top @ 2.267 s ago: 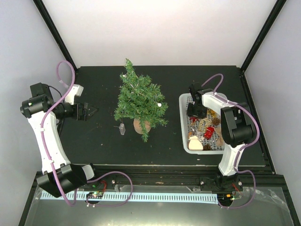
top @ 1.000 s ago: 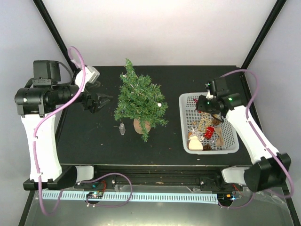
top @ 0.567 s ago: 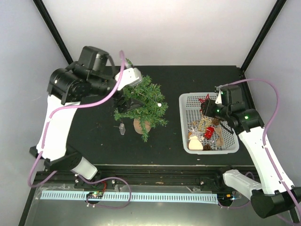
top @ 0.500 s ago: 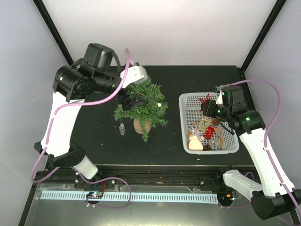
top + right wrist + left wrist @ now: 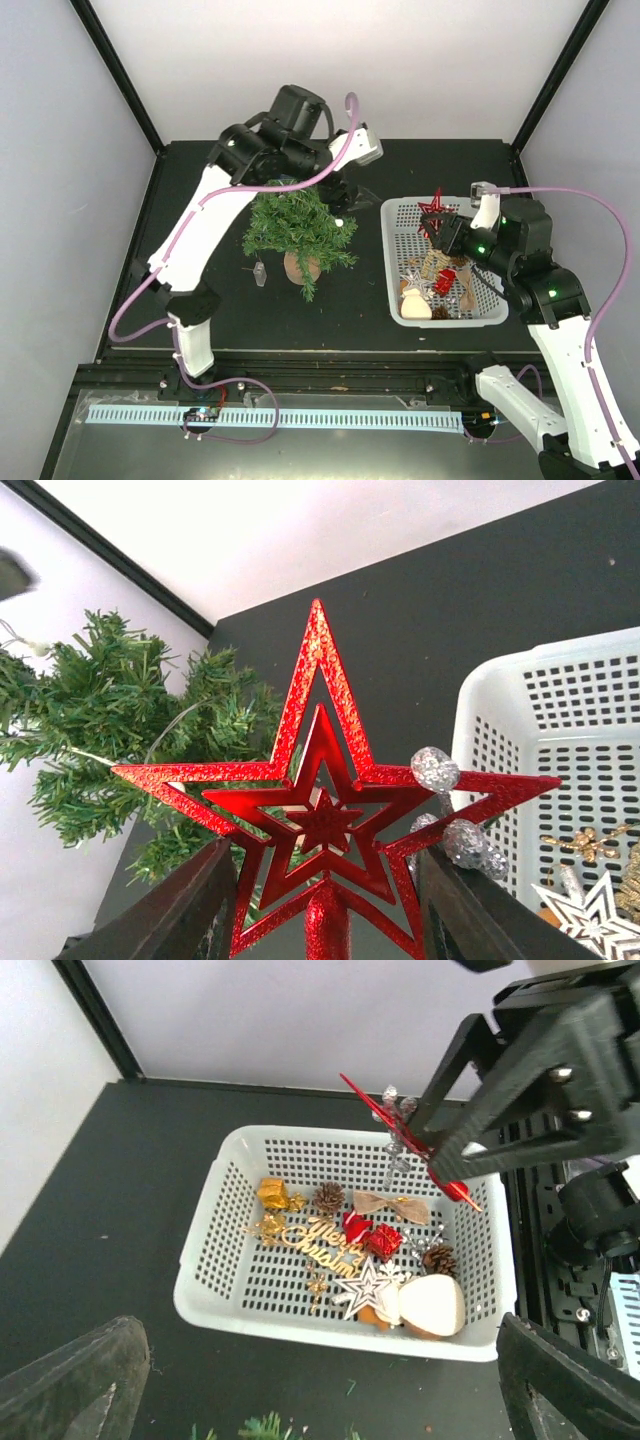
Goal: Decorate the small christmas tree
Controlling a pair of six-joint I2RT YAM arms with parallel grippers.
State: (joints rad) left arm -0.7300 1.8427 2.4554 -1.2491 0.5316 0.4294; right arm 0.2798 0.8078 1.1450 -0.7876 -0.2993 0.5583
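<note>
left end effector (image 5: 320, 1388) spread | right end effector (image 5: 325, 905) pinching red star (image 5: 325, 818) over basket (image 5: 482, 742)

Gold script cut-out (image 5: 322, 1240) that read "Merry Christmas", lay flat in the white basket (image 5: 212, 1252), letters seen clearly only from the left wrist view, no other text, label or number was legible

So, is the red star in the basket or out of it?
Out. The right hand holds the red star up in the air above the basket, clear of the ornaments inside.
</note>
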